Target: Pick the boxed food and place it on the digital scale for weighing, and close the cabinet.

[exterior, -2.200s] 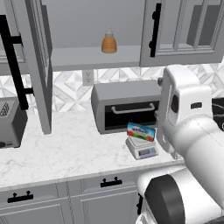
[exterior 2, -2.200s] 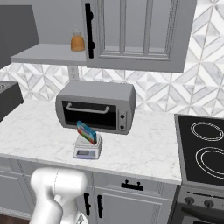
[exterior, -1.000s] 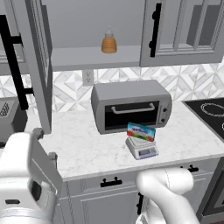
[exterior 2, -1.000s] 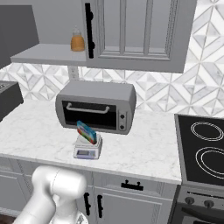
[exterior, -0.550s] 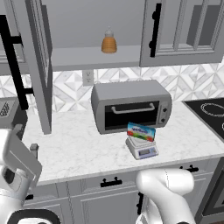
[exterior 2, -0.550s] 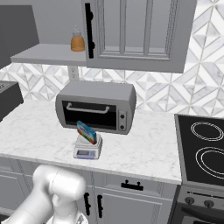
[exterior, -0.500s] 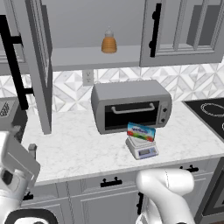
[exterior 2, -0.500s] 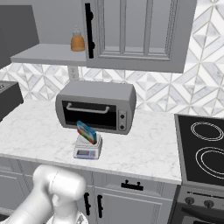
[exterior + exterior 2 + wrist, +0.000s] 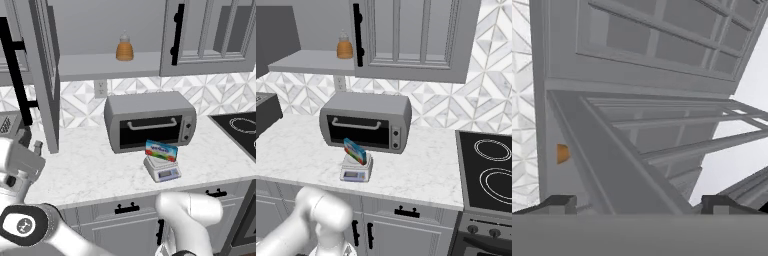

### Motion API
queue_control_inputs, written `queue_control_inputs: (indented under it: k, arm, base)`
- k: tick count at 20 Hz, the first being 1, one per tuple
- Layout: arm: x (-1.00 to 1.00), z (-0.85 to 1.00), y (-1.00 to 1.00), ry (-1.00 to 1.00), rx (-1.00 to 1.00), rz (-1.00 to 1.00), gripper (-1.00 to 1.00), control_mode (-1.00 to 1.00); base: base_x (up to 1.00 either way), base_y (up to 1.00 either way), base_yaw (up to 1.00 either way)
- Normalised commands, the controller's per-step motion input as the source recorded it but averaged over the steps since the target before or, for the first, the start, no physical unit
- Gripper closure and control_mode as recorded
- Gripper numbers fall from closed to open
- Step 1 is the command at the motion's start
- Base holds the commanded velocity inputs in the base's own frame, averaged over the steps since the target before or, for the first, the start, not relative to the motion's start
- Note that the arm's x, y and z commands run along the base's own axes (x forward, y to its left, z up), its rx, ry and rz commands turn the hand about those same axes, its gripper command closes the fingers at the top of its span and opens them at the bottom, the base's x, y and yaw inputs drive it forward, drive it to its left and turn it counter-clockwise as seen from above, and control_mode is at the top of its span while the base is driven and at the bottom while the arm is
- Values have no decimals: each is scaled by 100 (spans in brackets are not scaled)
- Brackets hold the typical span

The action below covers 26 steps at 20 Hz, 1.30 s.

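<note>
Marble counter [image 9: 95, 165] | boxed food [image 9: 161, 150] on digital scale [image 9: 162, 169] | cabinet [image 9: 42, 75] open

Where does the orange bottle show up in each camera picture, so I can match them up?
Left base view: orange bottle stands on the open cabinet's shelf, upper middle, above the toaster oven.
Right base view: upper left, on the same shelf, beside the black door handle.
Hand view: an orange sliver at the left edge, past the open door.
Shared landmark: the patterned tile backsplash.

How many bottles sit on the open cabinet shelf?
1: the orange bottle stands alone on the cabinet shelf, above the toaster oven. The open door may hide more.
</note>
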Motion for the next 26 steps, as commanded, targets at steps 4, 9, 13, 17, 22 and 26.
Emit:
queue_control_inputs:
  k: [4,9,13,17,22,26]
  arm:
    - [21,69,-15,-2,9,-12,-100,-100]
    - [-11,94,-43,0,9,-8,-100,-100]
    - [-9,81,-99,7,16,0,-100,-100]
    - [14,43,-100,24,23,0,-100,-100]
    - [98,-22,-100,44,18,0,-100,-100]
    - [100,-34,-100,34,17,0,-100,-100]
  base:
    - [0,0,0]
    - [0,0,0]
    - [0,0,0]
    - [0,0,0]
    - [0,0,0]
    - [0,0,0]
